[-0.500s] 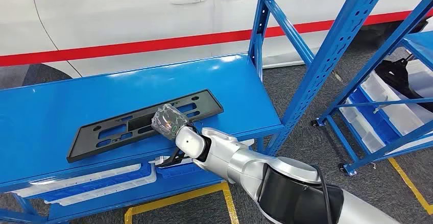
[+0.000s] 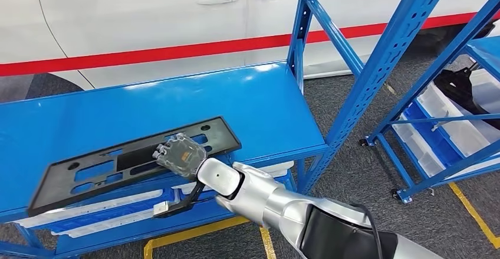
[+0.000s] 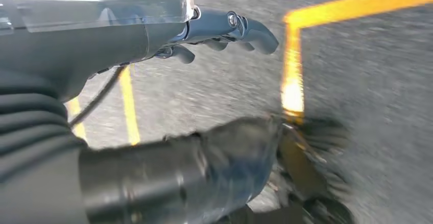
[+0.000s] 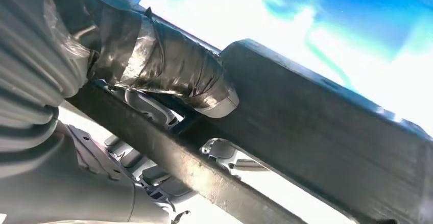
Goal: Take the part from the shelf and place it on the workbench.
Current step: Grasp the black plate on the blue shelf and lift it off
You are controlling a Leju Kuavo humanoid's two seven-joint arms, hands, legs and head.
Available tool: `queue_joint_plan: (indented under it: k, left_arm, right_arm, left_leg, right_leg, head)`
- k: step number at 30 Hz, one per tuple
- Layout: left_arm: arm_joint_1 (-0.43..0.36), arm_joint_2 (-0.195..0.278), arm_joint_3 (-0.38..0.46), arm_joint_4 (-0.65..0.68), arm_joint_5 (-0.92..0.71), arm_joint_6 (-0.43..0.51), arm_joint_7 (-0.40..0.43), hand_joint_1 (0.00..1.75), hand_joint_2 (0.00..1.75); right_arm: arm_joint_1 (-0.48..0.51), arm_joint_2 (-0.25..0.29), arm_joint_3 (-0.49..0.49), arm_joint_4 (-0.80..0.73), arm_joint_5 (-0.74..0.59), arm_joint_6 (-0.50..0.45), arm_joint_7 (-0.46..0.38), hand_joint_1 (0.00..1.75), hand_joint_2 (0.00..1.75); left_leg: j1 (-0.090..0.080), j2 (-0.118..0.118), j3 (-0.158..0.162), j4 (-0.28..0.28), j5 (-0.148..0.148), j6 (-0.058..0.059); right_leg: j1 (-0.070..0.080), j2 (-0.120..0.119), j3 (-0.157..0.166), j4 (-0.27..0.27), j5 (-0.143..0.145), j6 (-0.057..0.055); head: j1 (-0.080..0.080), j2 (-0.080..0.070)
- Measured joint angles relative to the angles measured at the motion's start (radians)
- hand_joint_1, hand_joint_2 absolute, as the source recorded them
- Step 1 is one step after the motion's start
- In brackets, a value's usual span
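The part [image 2: 112,167] is a long flat black frame with several cut-outs. It lies slanted over the front of the blue shelf top [image 2: 177,100], its left end out past the front edge. My right hand [image 2: 180,153] grips the part's front edge near its right half. In the right wrist view the taped thumb [image 4: 173,71] is under the part [image 4: 327,132] and the fingers lie on top. My left hand [image 3: 214,27] hangs over the grey floor, fingers apart and holding nothing.
Blue rack posts [image 2: 301,35] and a slanted brace [image 2: 389,58] rise at the shelf's right end. A white car [image 2: 147,17] stands behind. White trays [image 2: 100,212] sit on the lower shelf. A second rack with bins [image 2: 448,123] stands at right. Yellow floor lines [image 2: 200,232] run below.
My right hand has drawn the part to the left and toward the shelf's front edge; the part's left end now reaches past that edge.
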Motion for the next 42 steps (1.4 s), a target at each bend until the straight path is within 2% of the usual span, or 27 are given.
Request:
queue_joint_plan:
  k: [3,7,11,15,21,32,36,42]
  left_arm:
    - [0.001,0.000,0.019,0.000,0.014,-0.044,-0.061,0.00,1.75]
    - [0.001,0.003,0.041,0.000,0.026,-0.094,-0.063,0.00,1.75]
    - [0.002,0.005,0.054,0.000,0.026,-0.104,-0.062,0.00,1.75]
    - [0.003,0.006,0.057,0.000,0.026,-0.105,-0.062,0.00,0.00]
    - [0.002,0.006,0.069,0.000,0.022,-0.053,-0.084,0.00,0.00]
    - [0.001,0.014,0.087,0.000,0.000,-0.024,-0.086,0.00,0.00]
    - [0.001,0.016,0.101,0.000,-0.009,-0.017,-0.082,0.00,1.75]
    - [0.000,0.019,0.105,0.000,-0.048,0.010,-0.089,0.00,1.75]
  right_arm:
    - [0.064,-0.025,-0.019,-0.131,-0.033,-0.008,-0.022,1.75,1.75]
    - [0.129,-0.049,-0.021,-0.269,-0.055,-0.012,-0.040,1.75,1.75]
    - [0.151,-0.060,-0.021,-0.337,-0.059,-0.014,-0.040,1.75,1.75]
    - [0.159,-0.068,-0.021,-0.367,-0.059,-0.014,-0.040,1.75,1.75]
    - [0.188,-0.078,-0.021,-0.410,-0.102,-0.025,-0.057,1.75,1.75]
    - [0.247,-0.100,-0.021,-0.525,-0.109,-0.063,-0.073,1.75,1.75]
    - [0.264,-0.108,-0.014,-0.617,-0.125,-0.064,-0.098,1.75,1.75]
    - [0.276,-0.122,0.033,-0.735,-0.162,-0.055,-0.102,1.75,1.75]
  left_leg:
    - [0.000,0.000,0.000,0.000,0.000,0.000]
    - [0.000,0.001,0.000,0.000,-0.001,0.000]
    - [0.000,0.001,0.000,0.000,-0.001,0.000]
    - [0.000,0.001,0.000,0.000,-0.001,0.000]
    - [0.000,0.001,0.000,0.000,-0.001,0.000]
    - [0.000,0.001,0.000,0.000,-0.001,0.000]
    - [0.000,0.001,0.000,0.000,-0.001,0.000]
    - [0.000,0.001,0.000,0.000,-0.002,0.000]
  right_leg:
    - [0.000,0.000,0.000,0.000,0.000,0.000]
    - [0.000,0.001,0.000,0.000,0.000,0.000]
    - [0.000,0.001,0.000,0.000,0.000,0.000]
    - [0.000,0.001,0.000,0.000,0.000,0.000]
    - [0.000,0.001,0.000,0.000,0.000,0.000]
    - [0.000,0.001,0.000,0.000,0.000,0.000]
    - [0.000,0.001,0.000,0.000,0.000,0.000]
    - [0.000,0.001,0.000,0.000,-0.001,0.000]
  head:
    - [0.000,0.000]
    - [0.000,0.000]
    - [0.000,0.000]
    - [0.000,0.000]
    - [0.000,0.000]
    - [0.000,0.000]
    - [0.000,0.000]
    - [0.000,0.000]
